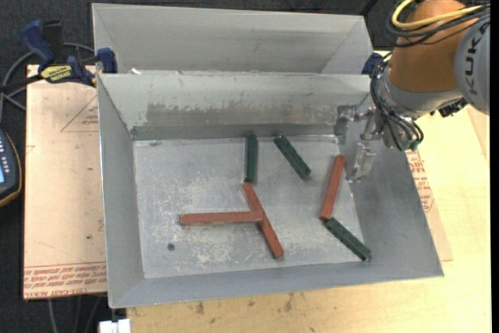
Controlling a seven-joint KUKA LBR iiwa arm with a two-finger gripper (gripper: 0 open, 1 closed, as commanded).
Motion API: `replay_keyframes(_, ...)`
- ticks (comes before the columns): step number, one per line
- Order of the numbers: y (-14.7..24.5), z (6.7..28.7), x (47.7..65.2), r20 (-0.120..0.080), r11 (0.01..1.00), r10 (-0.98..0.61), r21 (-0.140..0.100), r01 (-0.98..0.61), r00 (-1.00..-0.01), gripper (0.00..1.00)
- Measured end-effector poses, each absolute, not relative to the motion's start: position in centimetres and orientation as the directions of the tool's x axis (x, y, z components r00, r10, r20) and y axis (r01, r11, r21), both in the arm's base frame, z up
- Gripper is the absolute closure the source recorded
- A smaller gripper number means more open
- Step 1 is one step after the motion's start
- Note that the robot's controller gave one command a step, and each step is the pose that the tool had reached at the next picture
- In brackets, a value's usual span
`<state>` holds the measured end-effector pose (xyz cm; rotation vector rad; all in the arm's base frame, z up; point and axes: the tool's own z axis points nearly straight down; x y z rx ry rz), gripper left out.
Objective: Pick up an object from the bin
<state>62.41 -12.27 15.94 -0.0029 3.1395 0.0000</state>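
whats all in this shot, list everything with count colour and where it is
red sticks: three, red-brown; two meet in a T on the mid-front floor, the second slanting; the third stands steeply at the right
green sticks: three, dark green; one mid-back just above the T, one slanted to its right, one front right, by the third red stick's lower end
bin: one, grey metal, sloped walls
arm: one, orange cover and cables, reaching in from the right
pincer: one, metal, low at the bin's right, beside the third red stick's upper end
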Motion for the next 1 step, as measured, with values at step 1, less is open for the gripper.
replay_keyframes(1, -14.97, 6.69, 62.45, 0.001, 0.985, -0.174, 0.002, -0.174, -0.985, 0.0)
